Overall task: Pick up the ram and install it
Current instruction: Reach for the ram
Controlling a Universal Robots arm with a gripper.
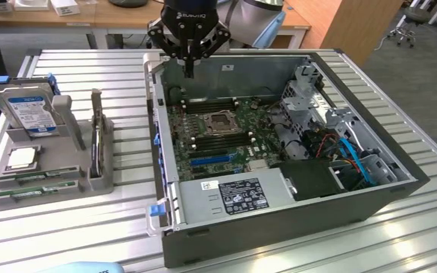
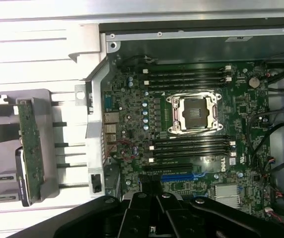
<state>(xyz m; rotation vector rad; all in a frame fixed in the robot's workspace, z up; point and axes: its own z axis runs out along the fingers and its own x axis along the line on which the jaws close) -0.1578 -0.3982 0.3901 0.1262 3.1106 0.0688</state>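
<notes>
Slatted metal surface point(image 1: 89, 227) carries open PC case point(image 1: 279, 233), side panel off. Inside: green mobo point(image 2: 127, 129) w/ empty CPU socket point(image 1: 220, 120) at centre, black slot banks on either side of it, blue expansion slot point(image 1: 207, 159) nearer the PSU point(image 1: 234, 196). PSU sits at case's near end, label up. Blue cables point(image 1: 353, 156) run past the metal drive cage point(image 1: 313, 91) on exterior view's right.

Grey holder point(image 1: 104, 170) is beside case on exterior view's left. In it: HDD point(image 1: 30, 111) upright, blue-white label, and square silver processor chip point(image 1: 23, 157) lying flat. Office chair point(image 1: 408, 25) in bkgd.
</notes>
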